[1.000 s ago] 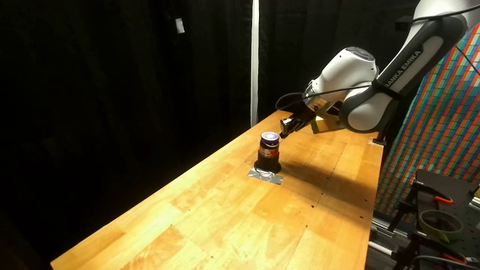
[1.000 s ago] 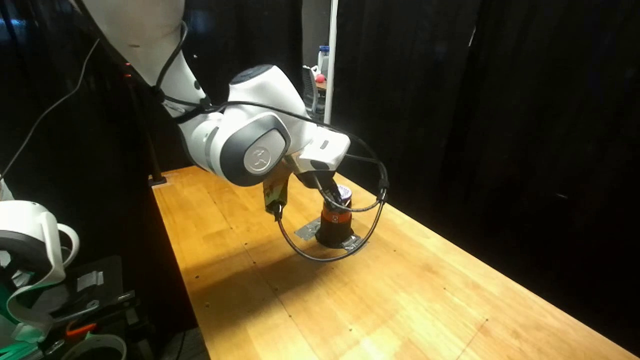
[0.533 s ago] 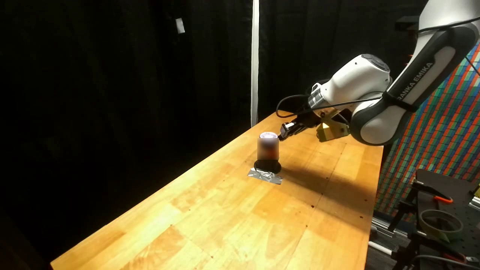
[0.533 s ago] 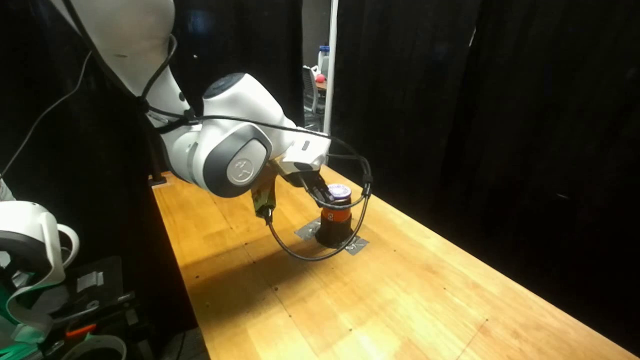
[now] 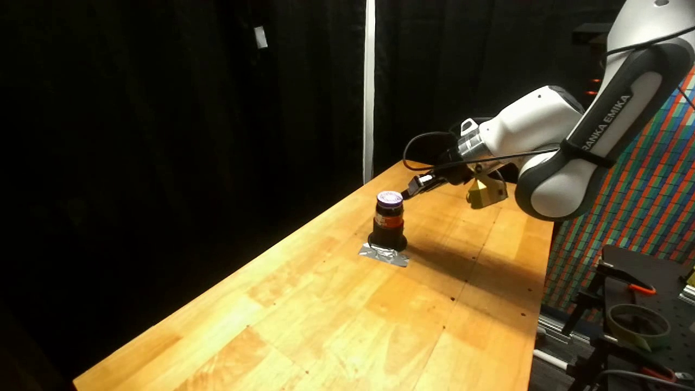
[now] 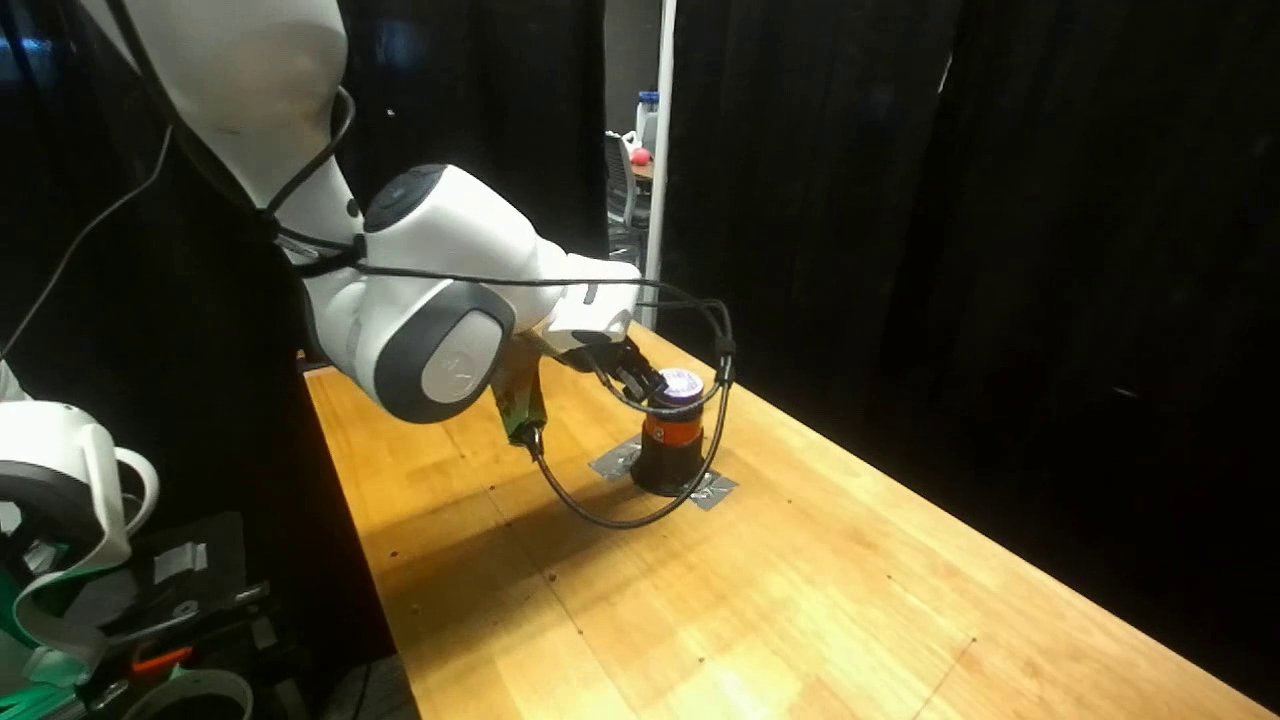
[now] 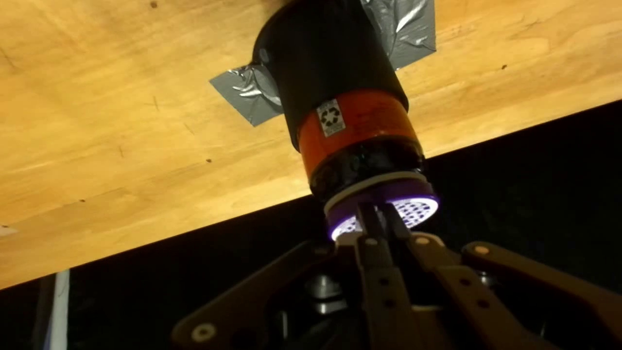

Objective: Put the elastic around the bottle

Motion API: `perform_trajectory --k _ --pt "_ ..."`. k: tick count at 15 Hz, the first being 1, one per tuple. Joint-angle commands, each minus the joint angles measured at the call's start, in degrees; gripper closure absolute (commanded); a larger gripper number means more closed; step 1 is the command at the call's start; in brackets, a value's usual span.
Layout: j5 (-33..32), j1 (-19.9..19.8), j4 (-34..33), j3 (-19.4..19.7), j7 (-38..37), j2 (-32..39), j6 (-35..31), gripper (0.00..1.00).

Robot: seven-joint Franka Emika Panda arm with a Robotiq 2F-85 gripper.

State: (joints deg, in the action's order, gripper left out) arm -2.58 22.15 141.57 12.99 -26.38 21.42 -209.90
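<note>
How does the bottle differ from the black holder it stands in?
The bottle wears an orange label and a purple lid; the holder is plain black. The holder flares at its foot, where silver tape runs onto the table; the bottle rises out of the holder's top. Both are round and stand upright.

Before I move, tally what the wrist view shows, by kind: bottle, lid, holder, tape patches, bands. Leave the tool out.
Bottle: 1
Purple lid: 1
Black holder: 1
Grey tape patches: 2
Pale band, possibly the elastic, under the lid: 1
Total: 6
</note>
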Motion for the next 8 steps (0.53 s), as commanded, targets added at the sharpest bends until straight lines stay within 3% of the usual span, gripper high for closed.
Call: perform_trajectory --k 1,3,4,6,7,8 --pt "0.0 -10.6 3.7 -11.3 5.8 -2.1 -7.7 0.91" --pt "-1.7 -14.6 4.6 -15.1 6.4 -1.9 -9.9 0.90" --pt "-2.3 -15.9 4.8 -16.3 7.1 -2.5 -7.9 0.65" --pt "-7.8 -20.9 5.4 -19.8 4.4 -5.4 2.2 0.62" --pt "-13.1 -21.7 5.5 -19.0 0.6 -6.7 7.4 0.55" --pt "-16.2 -24.2 5.4 -20.8 -0.9 -7.3 12.0 0.46"
